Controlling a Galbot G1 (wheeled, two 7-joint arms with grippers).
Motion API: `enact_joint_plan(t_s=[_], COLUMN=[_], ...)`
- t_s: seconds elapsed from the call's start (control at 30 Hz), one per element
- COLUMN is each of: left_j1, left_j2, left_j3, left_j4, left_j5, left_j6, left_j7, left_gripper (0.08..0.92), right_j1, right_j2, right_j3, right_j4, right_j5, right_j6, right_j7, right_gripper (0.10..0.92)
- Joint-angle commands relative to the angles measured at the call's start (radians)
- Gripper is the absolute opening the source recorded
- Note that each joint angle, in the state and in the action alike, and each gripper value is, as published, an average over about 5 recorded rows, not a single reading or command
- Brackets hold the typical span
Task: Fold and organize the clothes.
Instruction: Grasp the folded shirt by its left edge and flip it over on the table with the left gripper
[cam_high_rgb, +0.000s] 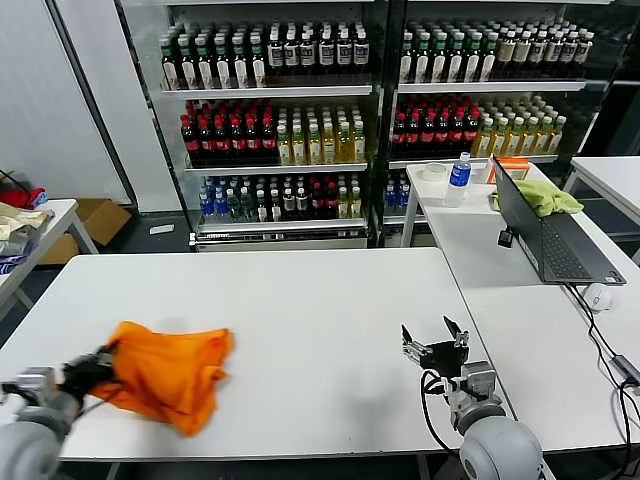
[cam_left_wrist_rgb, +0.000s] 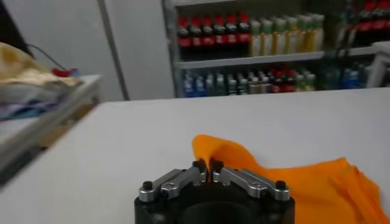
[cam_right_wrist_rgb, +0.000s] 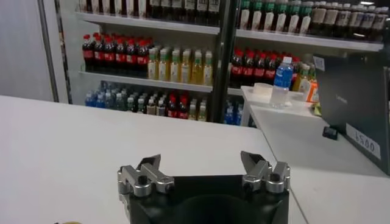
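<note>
Orange knit is lying bunched at the near left part of the white desk (cam_high_rgb: 300, 330): the T-shirt (cam_high_rgb: 170, 372) is partly lifted, hanging crumpled from the left gripper with uneven folds, one loose edge reaching toward the desk's near edge. Judged from this crumpled cloth, the folding is hardly begun; no flat panel or squared fold is showing, so spreading, folding and tidy placing all appear to be remaining. The left gripper (cam_high_rgb: 88, 372) is moving fast above the desk, holding the shirt's left margin, near the desk's left edge, and in the left wrist view its fingers (cam_left_wrist_rgb: 196, 172) are pressing together with a lip of the orange cloth rising right at their tips, which is reading as a pinch on the fabric's edge, though how much cloth lies between them is hidden. The right gripper (cam_high_rgb: 434, 338) is waiting over bare desk toward the near right, well apart from the shirt; its fingers (cam_right_wrist_rgb: 151, 165) are standing wide apart, holding and touching nothing. Whether the pinch is gripping one layer or several cannot be told.
</note>
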Motion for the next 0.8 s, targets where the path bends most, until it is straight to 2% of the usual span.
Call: enact_joint_plan(t_s=[0.03, 0.13, 0.2, 0.3, 0.37, 0.5, 0.6, 0.8], left_j1=[0.054, 0.046, 0.042, 0.011, -0.015, -0.015, -0.037, -0.118], left_j2=[0.170, 0.147, 0.104, 0.026, -0.030, -0.151, -0.211, -0.246], left_j3=[-0.396, -0.336, -0.241, -0.015, 0.152, 0.383, 0.470, 0.522], left_j4=[0.154, 0.037, -0.101, -0.284, -0.358, -0.471, -0.464, -0.313], left_j5=[0.008, -0.026, -0.070, -0.106, -0.107, -0.078, 0.007, 0.084], left_j6=[0.072, 0.080, 0.087, 0.092, 0.083, 0.021, -0.020, -0.045], left_j7=[0.160, 0.129, 0.078, -0.008, -0.041, -0.007, 0.045, 0.052], left_gripper=[0.104, 0.104, 0.104, 0.104, 0.104, 0.104, 0.104, 0.104], right_j1=[0.003, 0.006, 0.006, 0.003, -0.002, -0.017, -0.024, -0.023], right_j2=[0.003, 0.001, 0.000, -0.001, -0.002, -0.005, -0.008, -0.012], right_j3=[-0.004, -0.006, -0.007, -0.009, -0.008, -0.001, 0.003, 0.003], right_j4=[-0.003, 0.000, 0.002, 0.008, 0.013, 0.025, 0.029, 0.036], right_j5=[0.000, 0.000, -0.001, -0.002, -0.003, -0.006, -0.009, -0.009], right_j6=[0.002, 0.000, -0.002, -0.005, -0.008, -0.011, -0.013, -0.016], right_j7=[0.000, 0.001, 0.003, 0.006, 0.008, 0.013, 0.015, 0.018], right_gripper=[0.823, 0.823, 0.823, 0.823, 0.823, 0.823, 0.823, 0.823])
